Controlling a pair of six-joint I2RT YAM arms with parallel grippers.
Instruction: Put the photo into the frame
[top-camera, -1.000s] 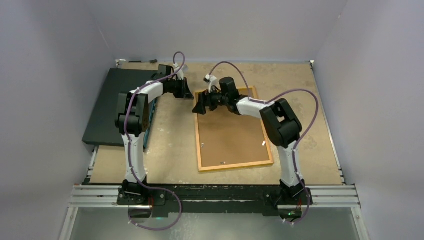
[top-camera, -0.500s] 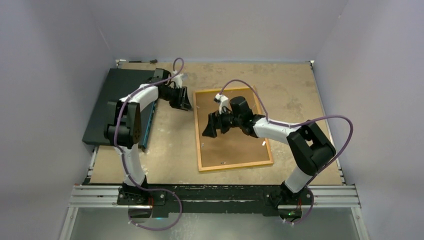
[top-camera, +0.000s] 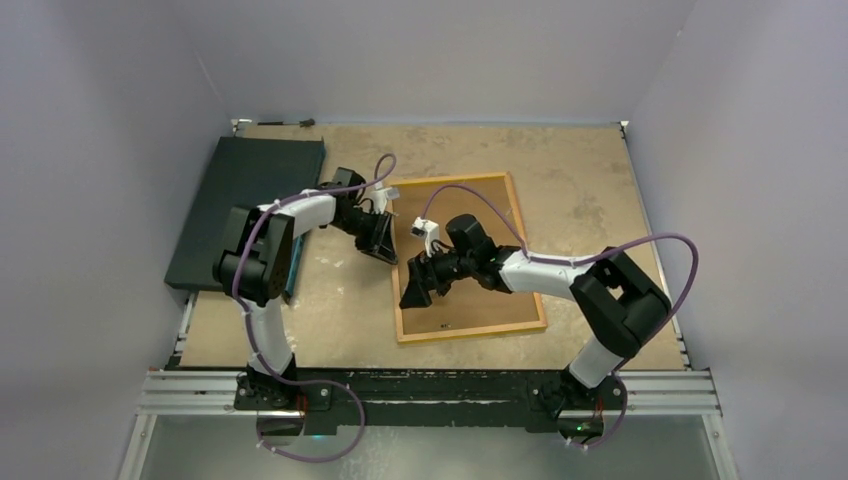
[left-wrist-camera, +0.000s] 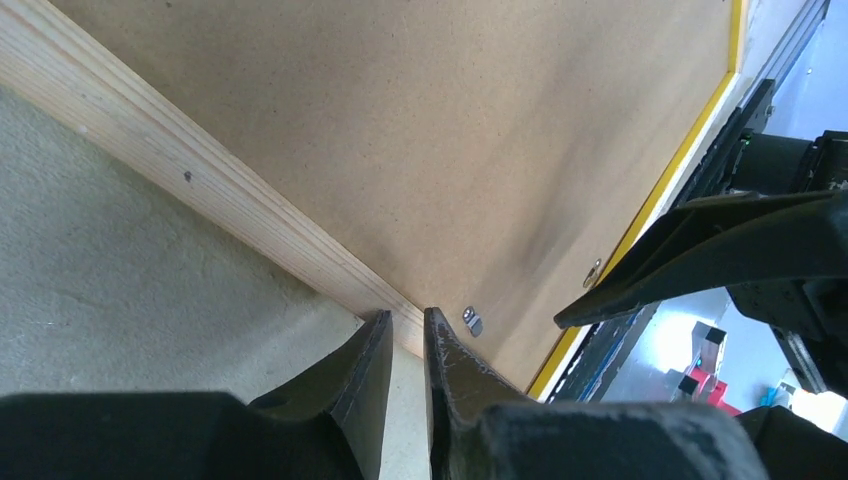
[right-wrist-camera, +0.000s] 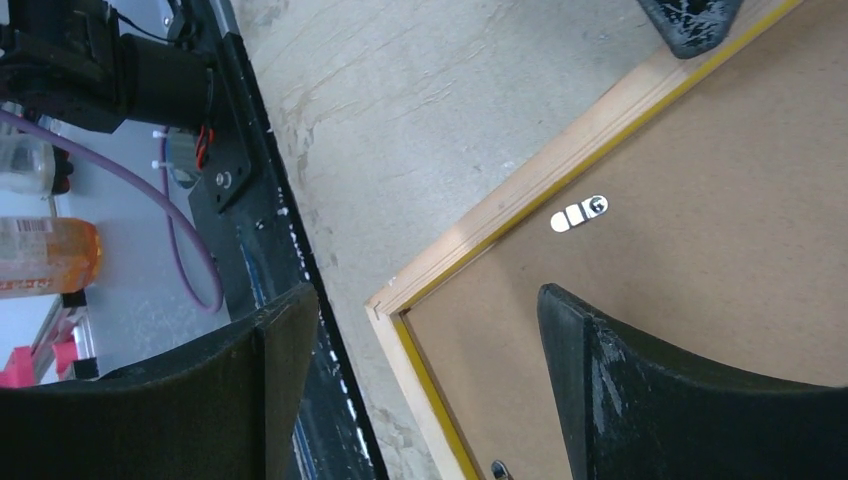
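The frame (top-camera: 470, 331) lies back-up in the middle of the table, its wood-toned rim round a brown backing board (top-camera: 500, 300). The photo is not in view. My left gripper (top-camera: 380, 246) is shut and low, its tips (left-wrist-camera: 407, 318) at the outer side of the frame's left wooden rail (left-wrist-camera: 200, 190), with nothing between them. My right gripper (top-camera: 413, 290) is open wide above the frame's near-left corner (right-wrist-camera: 470, 245), holding nothing. A small metal tab (right-wrist-camera: 578, 214) sits on the backing board near that corner and also shows in the left wrist view (left-wrist-camera: 473, 321).
A dark flat slab (top-camera: 235, 210) lies at the far left. A thin blue strip (top-camera: 294, 262) shows along its right edge under the left arm; I cannot tell what it is. The metal rail (top-camera: 430, 392) runs along the near edge.
My right gripper has moved from the frame's far-left corner down its left side to the near-left corner. My left gripper has moved from beside the frame's far-left corner to the frame's left rail.
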